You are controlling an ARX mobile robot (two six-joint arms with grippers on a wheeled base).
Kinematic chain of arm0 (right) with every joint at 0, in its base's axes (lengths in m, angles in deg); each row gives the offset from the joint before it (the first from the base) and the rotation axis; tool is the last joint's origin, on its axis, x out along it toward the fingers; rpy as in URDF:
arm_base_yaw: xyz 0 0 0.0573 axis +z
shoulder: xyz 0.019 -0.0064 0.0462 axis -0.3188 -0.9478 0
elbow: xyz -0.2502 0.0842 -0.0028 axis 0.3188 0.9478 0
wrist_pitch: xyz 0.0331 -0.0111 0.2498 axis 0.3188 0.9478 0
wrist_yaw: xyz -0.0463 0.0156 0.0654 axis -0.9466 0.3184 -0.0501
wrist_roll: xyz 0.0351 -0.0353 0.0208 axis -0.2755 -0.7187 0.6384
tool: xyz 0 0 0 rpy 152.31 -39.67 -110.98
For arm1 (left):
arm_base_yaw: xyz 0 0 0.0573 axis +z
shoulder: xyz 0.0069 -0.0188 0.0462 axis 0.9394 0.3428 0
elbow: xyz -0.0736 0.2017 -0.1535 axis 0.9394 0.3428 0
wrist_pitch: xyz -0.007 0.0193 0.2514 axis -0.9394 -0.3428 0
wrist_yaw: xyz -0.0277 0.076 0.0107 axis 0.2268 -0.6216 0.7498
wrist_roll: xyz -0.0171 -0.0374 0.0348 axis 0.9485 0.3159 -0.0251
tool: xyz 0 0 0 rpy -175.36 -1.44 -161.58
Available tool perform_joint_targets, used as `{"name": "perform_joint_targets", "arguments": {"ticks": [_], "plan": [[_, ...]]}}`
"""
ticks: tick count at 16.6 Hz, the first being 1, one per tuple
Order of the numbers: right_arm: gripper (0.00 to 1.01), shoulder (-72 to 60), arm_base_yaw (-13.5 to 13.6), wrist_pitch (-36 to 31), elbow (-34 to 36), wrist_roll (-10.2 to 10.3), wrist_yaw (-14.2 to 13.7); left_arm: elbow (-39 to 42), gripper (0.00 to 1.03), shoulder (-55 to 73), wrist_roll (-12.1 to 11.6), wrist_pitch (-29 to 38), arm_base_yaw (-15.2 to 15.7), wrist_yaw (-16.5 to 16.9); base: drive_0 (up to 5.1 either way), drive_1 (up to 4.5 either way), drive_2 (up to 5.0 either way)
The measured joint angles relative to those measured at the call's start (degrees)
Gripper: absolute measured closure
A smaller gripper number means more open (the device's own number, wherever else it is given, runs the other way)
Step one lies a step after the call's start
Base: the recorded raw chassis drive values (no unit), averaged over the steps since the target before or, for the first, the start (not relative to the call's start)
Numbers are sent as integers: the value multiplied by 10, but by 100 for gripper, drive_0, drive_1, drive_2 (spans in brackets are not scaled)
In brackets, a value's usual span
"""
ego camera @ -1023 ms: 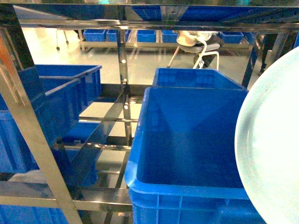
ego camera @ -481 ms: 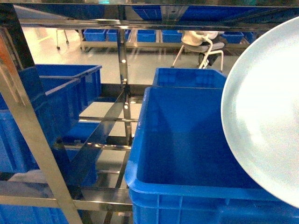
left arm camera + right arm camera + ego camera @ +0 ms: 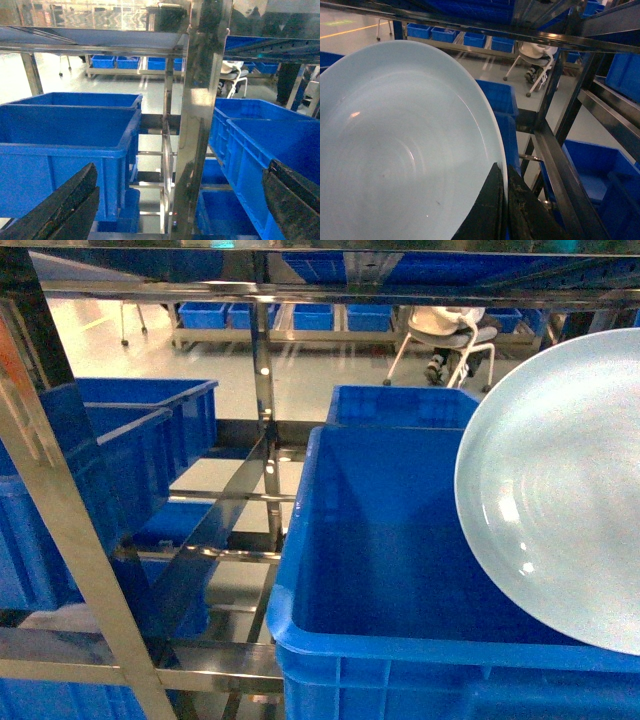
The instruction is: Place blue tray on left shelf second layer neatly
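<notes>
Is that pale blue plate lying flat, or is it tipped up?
Tipped up. The blue tray shows its inner face to the head camera, above the big blue crate, its rim pinched by the right gripper.

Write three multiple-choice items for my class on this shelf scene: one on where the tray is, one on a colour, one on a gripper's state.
1. In the head view, where is the tray?
A. On the right, held tilted over a crate
B. Flat on the floor
C. On the far left

2. What colour are the crates?
A. Red
B. Dark blue
C. Yellow

3. What is the left gripper doing?
A. Clamping the tray
B. Gripping a crate
C. Open, holding nothing

Answers:
1. A: the pale tray fills the right of the head view, tilted above the big crate.
2. B: every crate on the steel shelf is deep blue.
3. C: in the left wrist view its fingers stand wide apart with only shelf and crates between them; the right gripper pinches the tray's rim.
</notes>
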Motion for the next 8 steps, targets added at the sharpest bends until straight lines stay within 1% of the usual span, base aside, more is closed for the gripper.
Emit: {"name": "perform_joint_targets", "arguments": {"ticks": [3, 8], "plan": [[99, -59, -11, -20, -23, -3, 2, 0, 5, 0, 0, 0, 0, 0, 0, 0, 0], [99, -131, -14, -32, -87, -6, 4, 0, 5, 0, 0, 0, 0, 0, 0, 0, 0]]}}
